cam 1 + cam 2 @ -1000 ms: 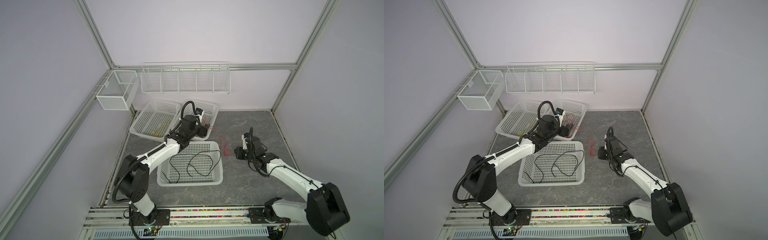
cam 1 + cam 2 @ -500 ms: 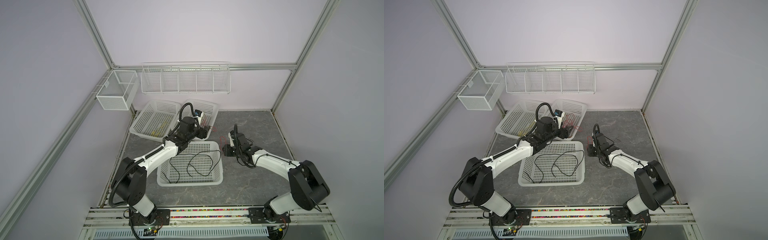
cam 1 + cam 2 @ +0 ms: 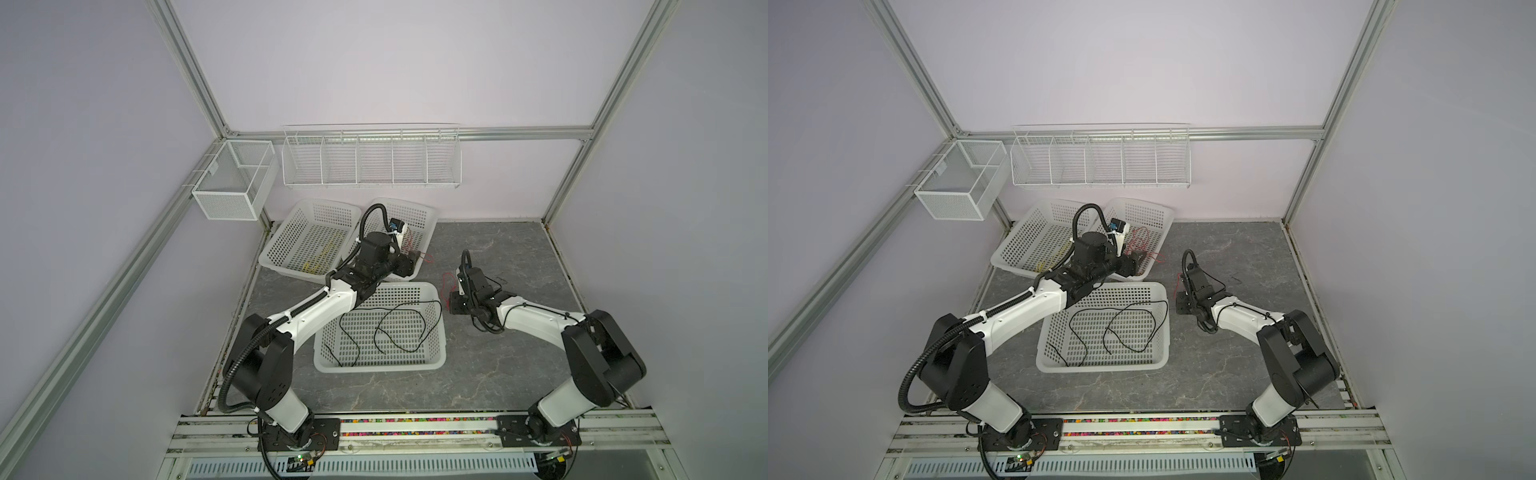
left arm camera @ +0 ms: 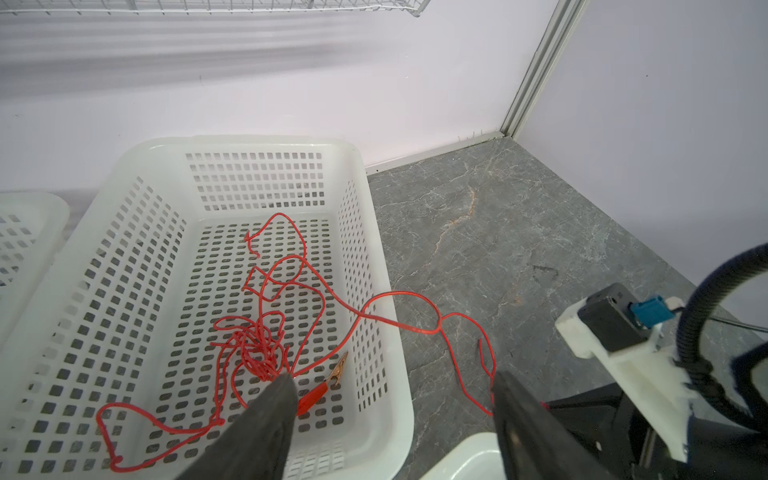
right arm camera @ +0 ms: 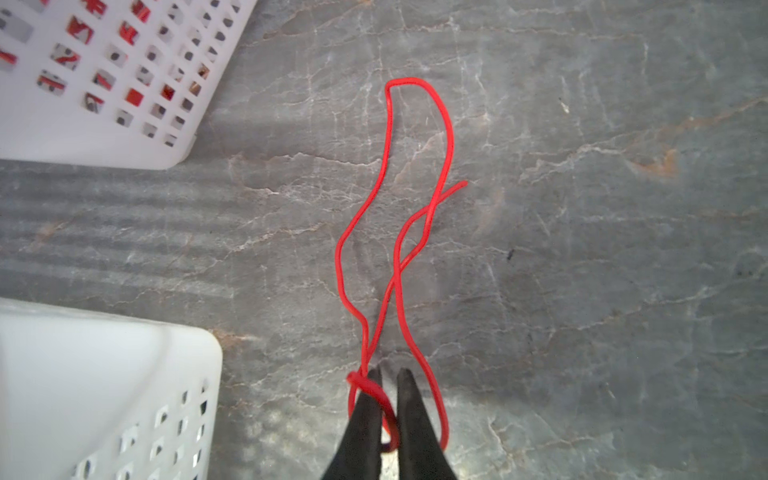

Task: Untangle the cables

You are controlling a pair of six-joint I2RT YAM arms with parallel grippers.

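One red cable (image 5: 389, 124) pinched tight in R gripper (image 5: 390, 372), open floor (image 5: 582, 249) beside front basket (image 5: 104, 374); L gripper (image 4: 394, 376) wide, empty, past its far rim.

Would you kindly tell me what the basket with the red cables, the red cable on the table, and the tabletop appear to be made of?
The basket: white moulded plastic, semi-gloss; punched slots, rounded rim. The red cable: plastic-sheathed wire, glossy; holds soft bends. The tabletop: grey veined stone look, matte; possibly printed laminate.
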